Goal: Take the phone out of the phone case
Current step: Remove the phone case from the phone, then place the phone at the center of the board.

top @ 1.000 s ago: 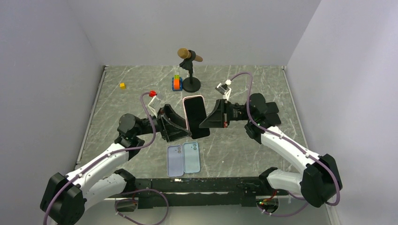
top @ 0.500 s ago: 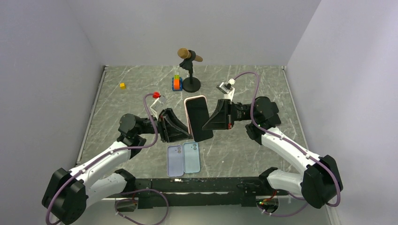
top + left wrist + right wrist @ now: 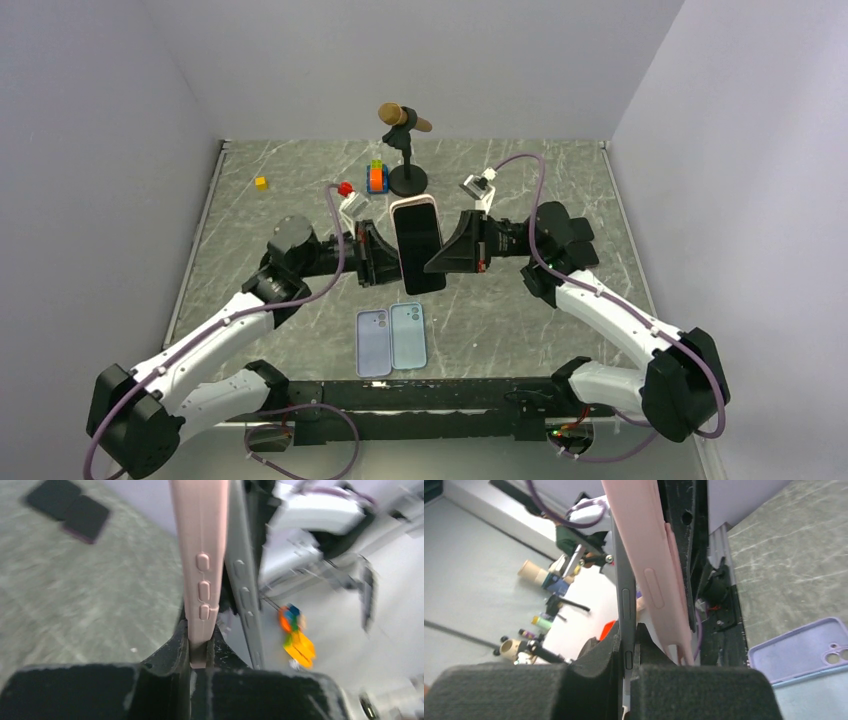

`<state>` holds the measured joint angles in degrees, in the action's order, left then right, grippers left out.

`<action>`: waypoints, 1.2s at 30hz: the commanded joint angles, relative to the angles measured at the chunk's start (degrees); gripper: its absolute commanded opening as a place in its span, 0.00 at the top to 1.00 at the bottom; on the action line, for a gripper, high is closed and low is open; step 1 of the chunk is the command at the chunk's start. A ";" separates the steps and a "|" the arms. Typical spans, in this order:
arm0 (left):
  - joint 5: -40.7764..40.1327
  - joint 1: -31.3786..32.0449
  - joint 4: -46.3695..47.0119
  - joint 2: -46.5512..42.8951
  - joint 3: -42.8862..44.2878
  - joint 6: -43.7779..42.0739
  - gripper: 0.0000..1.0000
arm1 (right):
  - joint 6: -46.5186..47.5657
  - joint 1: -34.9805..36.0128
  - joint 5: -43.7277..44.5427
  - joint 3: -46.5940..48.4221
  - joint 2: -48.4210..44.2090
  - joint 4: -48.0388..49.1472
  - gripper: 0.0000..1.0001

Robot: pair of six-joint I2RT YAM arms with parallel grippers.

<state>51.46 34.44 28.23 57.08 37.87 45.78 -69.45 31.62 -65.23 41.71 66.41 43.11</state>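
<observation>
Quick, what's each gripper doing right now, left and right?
Left gripper: closed on the edge of the pink phone case.
Right gripper: closed on the edge of the phone.

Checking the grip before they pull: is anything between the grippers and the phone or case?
Nothing visible does. The left gripper is shut directly on the pink case, the right gripper on the grey edge of the phone.

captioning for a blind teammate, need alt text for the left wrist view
The pink phone case stands edge-on, pinched at its lower end between the black fingers of the left gripper; the grey phone runs just to its right. Blurred behind: table, two dark phones, a colourful toy.
</observation>
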 commanded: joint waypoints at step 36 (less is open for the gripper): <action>-56.28 0.18 -52.13 -9.95 9.48 -6.02 1.00 | 25.82 -63.73 43.30 -10.61 -2.31 -64.74 1.00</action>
<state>-8.82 34.48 -29.65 46.78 47.35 41.67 -46.13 -30.59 -12.23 31.62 61.01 -29.26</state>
